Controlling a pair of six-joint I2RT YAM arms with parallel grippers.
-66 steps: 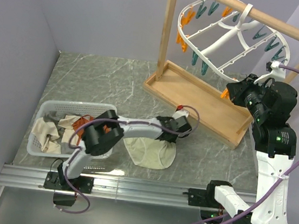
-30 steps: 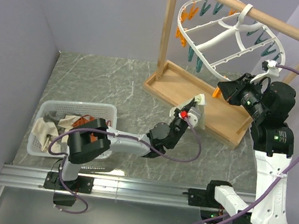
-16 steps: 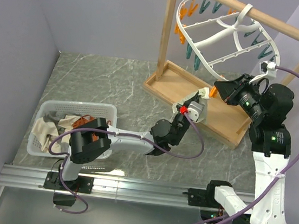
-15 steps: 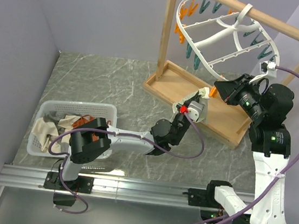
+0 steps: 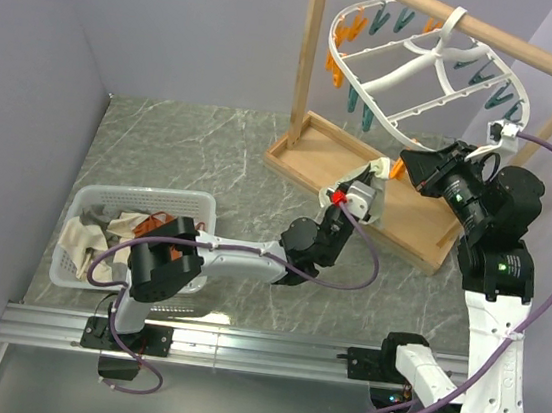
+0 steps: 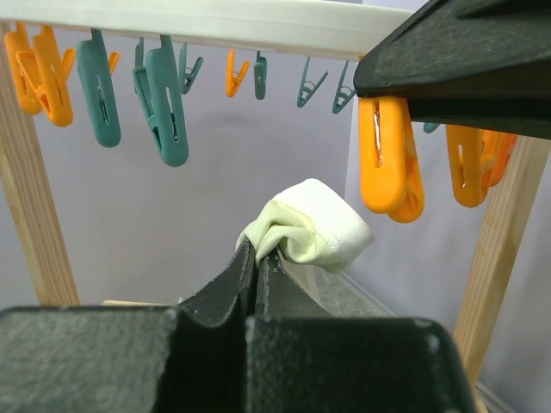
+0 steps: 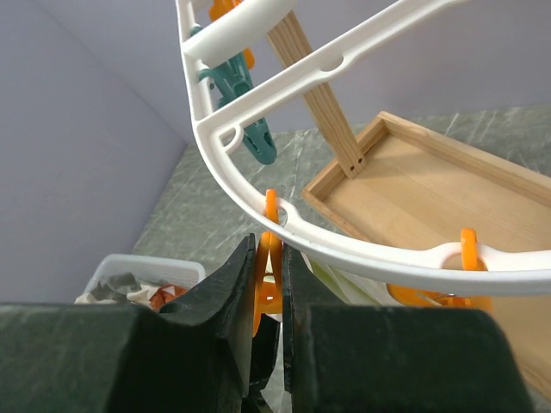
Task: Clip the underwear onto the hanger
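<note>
My left gripper is shut on a bunched fold of the pale cream-yellow underwear and holds it up just below the rim of the white oval hanger. The fold sits left of and below an orange clothespin. My right gripper is shut on that orange clothespin, which hangs from the hanger rim. Cream fabric shows just beneath the rim. In the top view the left gripper and the right gripper meet under the hanger.
The hanger hangs from a wooden frame stand with a tray base. Several teal and orange clothespins hang along the rim. A white basket with rust, white and grey cloths stands at the left.
My left arm lifted the underwear off the table and raised it to the hanger's rim. My right gripper stayed at the orange clothespin; the hanger swung slightly.
</note>
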